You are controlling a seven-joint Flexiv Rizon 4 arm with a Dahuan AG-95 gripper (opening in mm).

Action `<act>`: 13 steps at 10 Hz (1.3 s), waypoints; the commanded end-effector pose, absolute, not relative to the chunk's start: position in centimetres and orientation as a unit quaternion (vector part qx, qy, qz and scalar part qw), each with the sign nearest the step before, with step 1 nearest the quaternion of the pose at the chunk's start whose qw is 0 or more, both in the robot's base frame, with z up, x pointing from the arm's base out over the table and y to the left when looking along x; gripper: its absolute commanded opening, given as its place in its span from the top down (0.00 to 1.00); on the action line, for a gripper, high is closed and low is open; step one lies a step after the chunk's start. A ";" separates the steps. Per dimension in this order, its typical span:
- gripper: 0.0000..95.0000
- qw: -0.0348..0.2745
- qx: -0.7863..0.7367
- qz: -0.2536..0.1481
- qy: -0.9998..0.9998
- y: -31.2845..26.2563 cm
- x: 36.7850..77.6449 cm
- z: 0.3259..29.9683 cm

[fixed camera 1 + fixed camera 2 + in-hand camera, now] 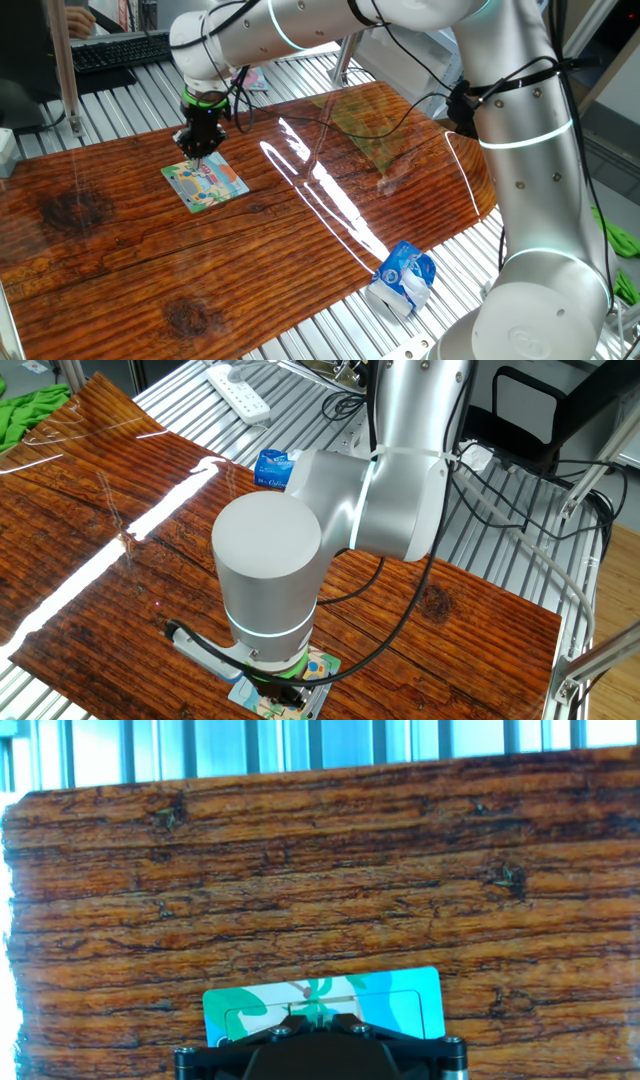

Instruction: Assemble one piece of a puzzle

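Note:
The puzzle (pixel 205 182) is a small square board with a light blue, green and orange cartoon. It lies flat on the left part of the wooden table top (pixel 300 250). My gripper (pixel 197 150) points straight down at the puzzle's far edge, fingers drawn together to a point. I cannot make out anything held between them. In the hand view the gripper (pixel 318 1017) sits low over the puzzle (pixel 400 1005), with the jaws nearly touching. In the other fixed view the arm hides most of the puzzle (pixel 322 664) and the fingers.
A blue-and-white carton (pixel 403 278) lies at the table's near right edge; it also shows in the other fixed view (pixel 272 468). A clear plastic sheet (pixel 365 135) lies at the back right. A keyboard (pixel 120 50), a power strip (pixel 240 390) and a green cloth (pixel 30 410) lie off the board.

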State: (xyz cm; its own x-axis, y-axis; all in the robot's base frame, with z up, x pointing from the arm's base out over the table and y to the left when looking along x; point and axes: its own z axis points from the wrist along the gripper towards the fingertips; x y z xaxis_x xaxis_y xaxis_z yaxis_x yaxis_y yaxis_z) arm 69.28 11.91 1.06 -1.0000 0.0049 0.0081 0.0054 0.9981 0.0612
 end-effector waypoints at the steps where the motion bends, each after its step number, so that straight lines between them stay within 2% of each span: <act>1: 1.00 0.004 -0.002 -0.031 -1.000 12.0 69.3 0.8; 5: 1.00 -0.013 -0.005 -0.032 -0.999 12.1 68.9 0.0; 8: 1.00 -0.010 -0.007 -0.035 -0.999 12.1 68.9 0.0; 11: 1.00 0.007 -0.007 -0.033 -0.999 12.0 68.8 1.0; 13: 1.00 0.002 -0.005 -0.031 -1.000 12.0 68.8 1.0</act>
